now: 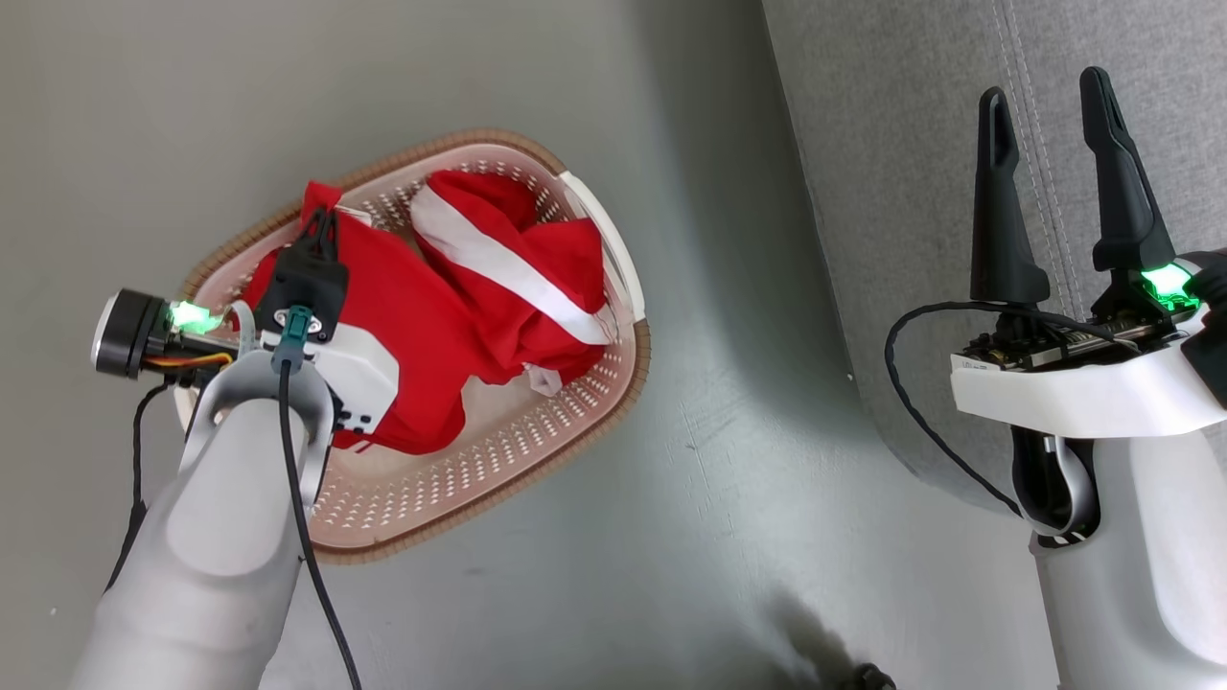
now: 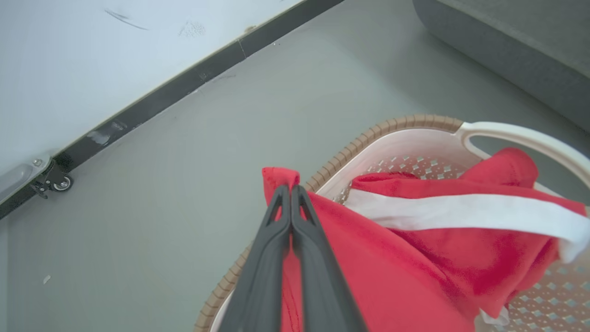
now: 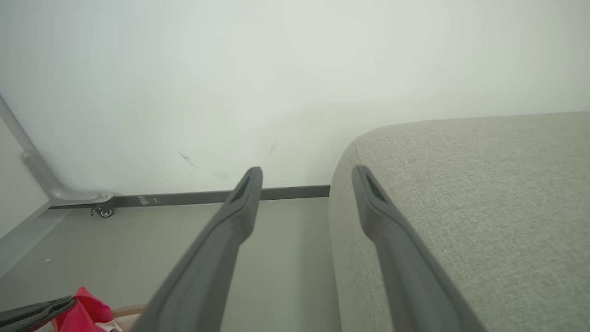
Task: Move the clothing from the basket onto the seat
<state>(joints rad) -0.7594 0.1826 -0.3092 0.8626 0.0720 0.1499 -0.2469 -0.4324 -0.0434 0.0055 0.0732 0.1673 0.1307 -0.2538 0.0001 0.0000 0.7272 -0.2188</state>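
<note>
The cream basket (image 1: 537,450) with a brown rim stands on the grey floor and holds the red clothing (image 1: 422,316) with white stripes. My left gripper (image 1: 319,216) is shut on a pinched-up corner of the red clothing (image 2: 368,276) at the basket's far left rim (image 2: 396,123); its fingers (image 2: 290,216) press together with red fabric poking past the tips. My right gripper (image 1: 1050,101) stands open and empty over the edge of the grey seat (image 1: 959,192); in its own view the right gripper (image 3: 306,177) straddles the rounded corner of the seat (image 3: 484,207).
A pale wall (image 2: 92,60) with a dark baseboard runs behind the basket. A small caster wheel (image 2: 60,183) sits at the wall's foot. Grey floor (image 1: 729,460) lies between basket and seat.
</note>
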